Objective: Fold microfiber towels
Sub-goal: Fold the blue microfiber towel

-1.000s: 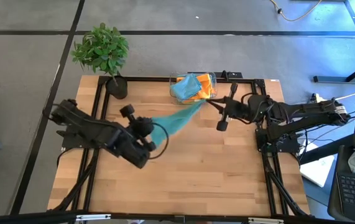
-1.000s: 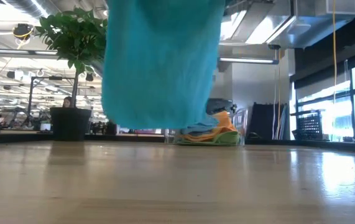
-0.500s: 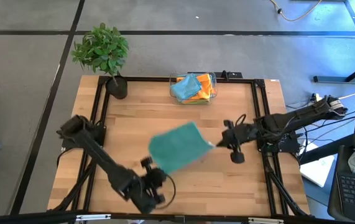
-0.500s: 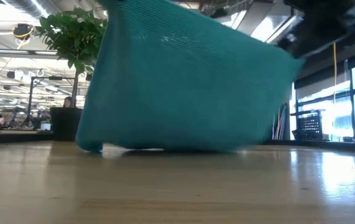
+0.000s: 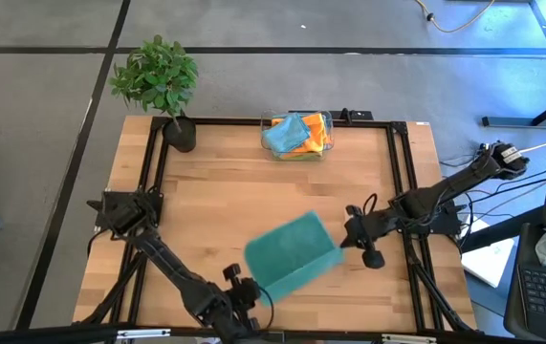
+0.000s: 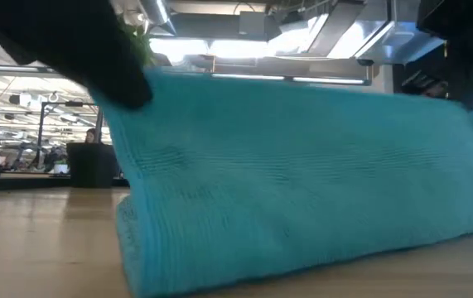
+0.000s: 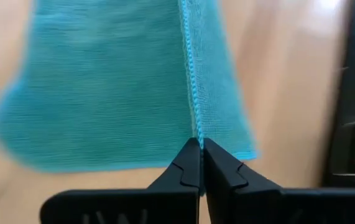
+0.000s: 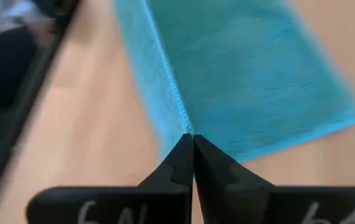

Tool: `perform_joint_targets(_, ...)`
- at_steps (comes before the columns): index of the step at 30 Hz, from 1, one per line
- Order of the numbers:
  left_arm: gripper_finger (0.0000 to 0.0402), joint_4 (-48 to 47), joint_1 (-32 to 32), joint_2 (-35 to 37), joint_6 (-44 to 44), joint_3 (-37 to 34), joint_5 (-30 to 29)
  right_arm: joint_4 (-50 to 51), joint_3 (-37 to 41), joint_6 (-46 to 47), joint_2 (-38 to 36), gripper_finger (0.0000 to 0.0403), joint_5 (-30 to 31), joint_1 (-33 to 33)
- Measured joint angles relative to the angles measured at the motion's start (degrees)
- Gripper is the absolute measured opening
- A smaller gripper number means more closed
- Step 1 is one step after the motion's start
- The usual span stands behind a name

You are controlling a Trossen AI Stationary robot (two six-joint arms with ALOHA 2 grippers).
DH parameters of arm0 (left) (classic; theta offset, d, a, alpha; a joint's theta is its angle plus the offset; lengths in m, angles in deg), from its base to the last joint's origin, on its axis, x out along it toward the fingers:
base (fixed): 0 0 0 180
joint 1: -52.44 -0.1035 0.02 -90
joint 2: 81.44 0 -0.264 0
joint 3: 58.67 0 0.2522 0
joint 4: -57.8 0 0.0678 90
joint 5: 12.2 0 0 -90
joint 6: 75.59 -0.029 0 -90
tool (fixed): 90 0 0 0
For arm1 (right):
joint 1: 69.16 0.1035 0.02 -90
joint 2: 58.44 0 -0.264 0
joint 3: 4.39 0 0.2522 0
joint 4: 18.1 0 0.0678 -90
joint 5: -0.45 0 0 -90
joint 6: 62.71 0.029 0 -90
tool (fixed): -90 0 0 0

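We are working on the wooden table (image 5: 206, 205), where the teal towel (image 5: 290, 252) hangs stretched between our two arms over the near half of the board, well apart from the clear bin (image 5: 296, 137) of other towels (image 5: 301, 133) at the far edge beside the potted plant (image 5: 158, 81). From the low view, the towel's bottom fold is touching the table while its top edge is held up. We judge this to be the laying-out step: the cloth is picked and spread, not yet flat, and no fold has been made.

Our left gripper (image 7: 200, 163) is pinched closed on the towel's stitched hem at one corner, at the near edge of the table. Our right gripper (image 8: 191, 152) is likewise clamped on the hem at the opposite corner, toward the right side of the table.

Next, we think, both arms should lower together and keep the hem taut, carrying it back toward the far side over the laid part, so the towel is folded before either corner is let go.
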State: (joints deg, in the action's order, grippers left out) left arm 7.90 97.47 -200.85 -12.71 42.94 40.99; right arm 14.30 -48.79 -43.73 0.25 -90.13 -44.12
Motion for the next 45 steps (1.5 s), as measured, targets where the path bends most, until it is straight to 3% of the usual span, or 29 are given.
perform_joint_targets(8, 0.0000, -18.9, -1.6, 2.2, 5.9, 0.0, -4.3, -1.6, 0.0, -8.9, 0.3, 0.0011, 16.8, -4.0)
perform_joint_targets(20, 0.0000, -19.1, -4.5, 2.2, 6.1, -2.4, -0.3, -7.5, 0.1, -15.0, 10.7, 0.0011, 17.6, -7.4)
perform_joint_targets(26, 0.0000, -18.9, -4.9, 1.9, 6.2, -2.4, -1.4, -10.4, 0.1, -16.2, 18.1, 0.0011, 24.5, -8.1)
perform_joint_targets(30, 0.0000, -18.8, -5.9, 0.6, 6.6, -2.4, -0.7, -13.3, 0.1, -16.2, 21.9, 0.0011, 25.2, -8.8)
perform_joint_targets(45, 0.0000, -20.9, -7.2, -2.1, 9.1, -2.4, 0.3, -16.8, 0.1, -14.2, 24.3, 0.0020, 30.3, -9.3)
